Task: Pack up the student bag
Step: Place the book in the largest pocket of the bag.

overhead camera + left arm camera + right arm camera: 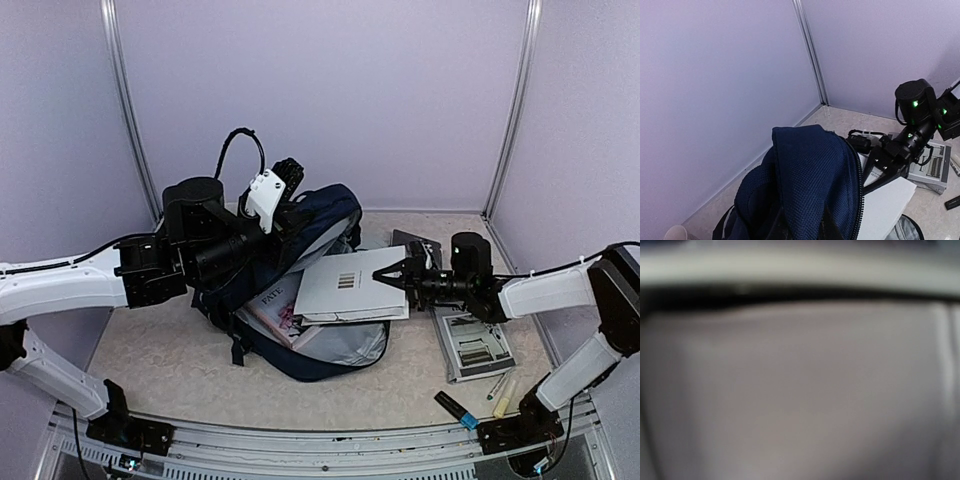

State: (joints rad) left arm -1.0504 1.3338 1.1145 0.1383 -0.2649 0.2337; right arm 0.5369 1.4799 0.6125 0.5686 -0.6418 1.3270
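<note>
Soft and floppy, the student bag (330, 205) is best held by its upper rim, which the left gripper (288, 178) pinches, while the right gripper (397, 275) clasps a white book (350, 285).

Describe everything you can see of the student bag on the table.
The student bag is dark navy woven fabric with a light grey lining and a black strap trailing at its near left. It lies on the table, mouth gaping toward the right arm. The left gripper, shut on its top edge, holds the flap up. A white book, gripped by the right gripper, sticks halfway out over a pink-covered book inside.
</note>
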